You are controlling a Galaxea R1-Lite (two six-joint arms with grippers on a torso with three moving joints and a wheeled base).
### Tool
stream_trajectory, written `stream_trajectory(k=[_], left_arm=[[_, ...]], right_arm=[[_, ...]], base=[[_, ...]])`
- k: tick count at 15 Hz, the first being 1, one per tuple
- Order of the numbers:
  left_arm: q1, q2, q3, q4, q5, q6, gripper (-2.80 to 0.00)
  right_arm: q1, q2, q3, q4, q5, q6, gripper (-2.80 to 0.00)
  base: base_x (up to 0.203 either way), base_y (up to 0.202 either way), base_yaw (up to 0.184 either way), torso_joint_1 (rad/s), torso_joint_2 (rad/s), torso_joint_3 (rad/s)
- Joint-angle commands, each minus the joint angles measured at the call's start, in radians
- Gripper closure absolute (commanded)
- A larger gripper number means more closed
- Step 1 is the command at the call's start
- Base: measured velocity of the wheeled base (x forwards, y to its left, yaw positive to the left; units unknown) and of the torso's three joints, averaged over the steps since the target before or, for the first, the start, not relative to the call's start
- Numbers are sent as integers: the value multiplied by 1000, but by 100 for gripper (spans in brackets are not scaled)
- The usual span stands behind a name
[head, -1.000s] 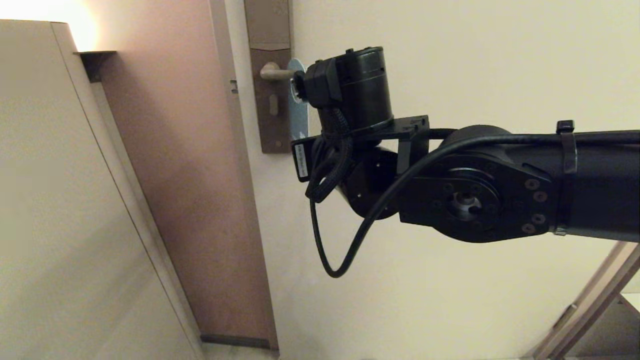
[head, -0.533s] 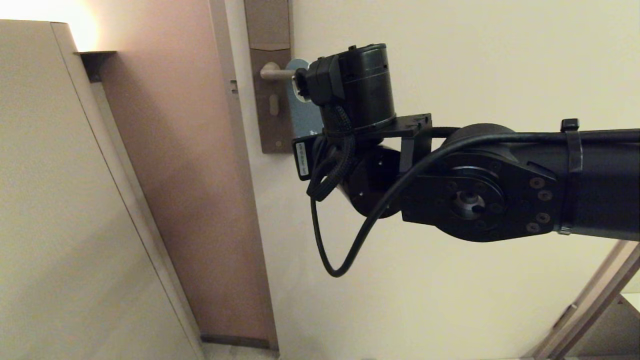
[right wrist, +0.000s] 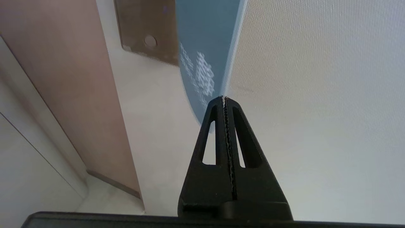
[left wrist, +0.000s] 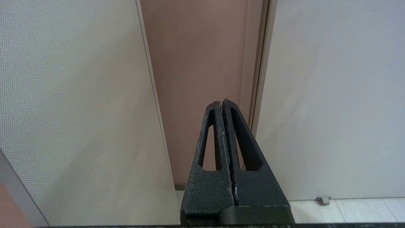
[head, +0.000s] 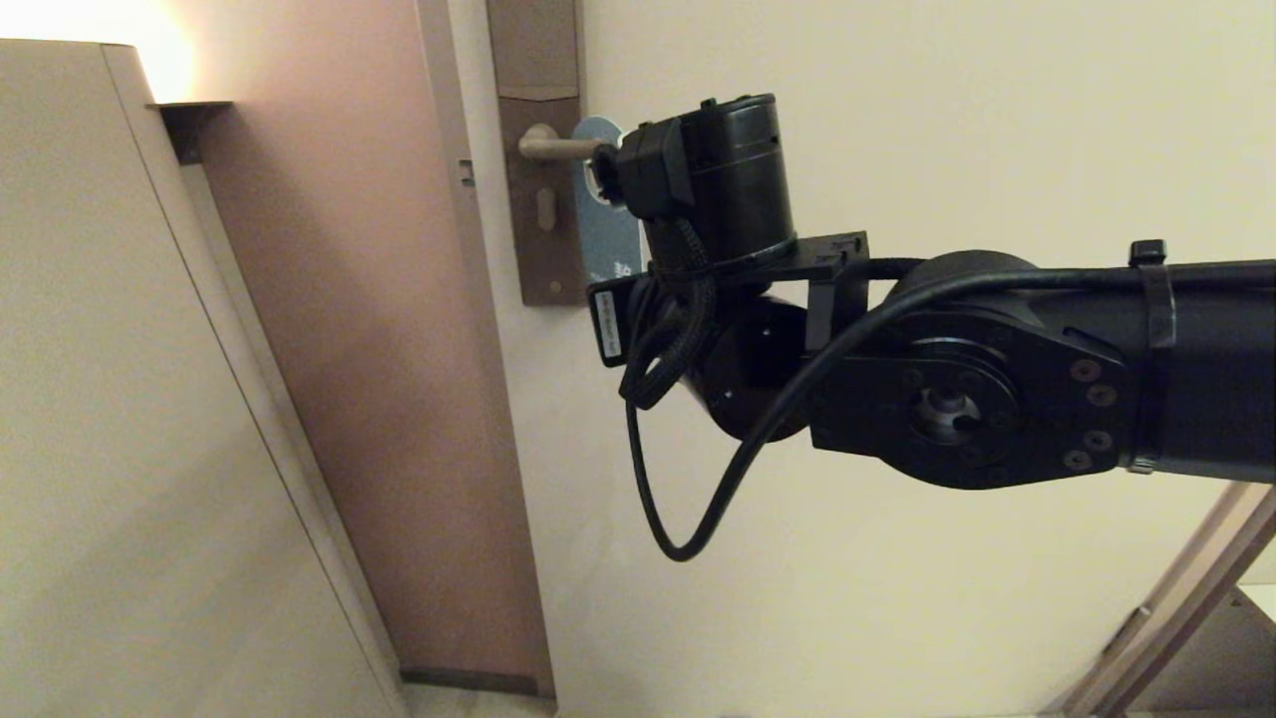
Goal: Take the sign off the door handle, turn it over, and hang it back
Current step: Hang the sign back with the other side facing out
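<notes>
The sign (head: 606, 227) shows its blue-grey side and hangs down beside the brown-grey backplate (head: 543, 214), its rounded top end at the beige door handle (head: 551, 148). My right arm's wrist (head: 723, 175) hides the sign's hole and the lever's end. In the right wrist view my right gripper (right wrist: 223, 98) is shut on the lower edge of the sign (right wrist: 202, 44), whose white text shows. My left gripper (left wrist: 222, 102) is shut and empty, low down, facing the foot of the door; it is out of the head view.
A brown-pink surface stands left of the handle, with the cream door leaf to the right and a pale panel (head: 120, 399) at far left. A black cable loop (head: 678, 538) hangs under my right wrist. A door stop (left wrist: 322, 199) sits on the floor.
My right wrist has shifted a little right and down. The sign has turned to show more of its blue-grey face.
</notes>
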Motion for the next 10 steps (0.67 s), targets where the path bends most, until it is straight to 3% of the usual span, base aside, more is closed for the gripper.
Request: stream_trajectory(k=[1, 7, 10], left_arm=[[0, 0, 0, -1, 0, 0, 0], [0, 0, 0, -1, 0, 0, 0], [0, 0, 0, -1, 0, 0, 0]], right_arm=[[0, -30, 38, -1, -3, 0, 0], [-26, -40, 54, -7, 8, 3, 0], [-27, 22, 19, -92, 15, 2, 0]], base=[[0, 0, 0, 0, 0, 0], [0, 0, 0, 0, 0, 0], [0, 0, 0, 0, 0, 0]])
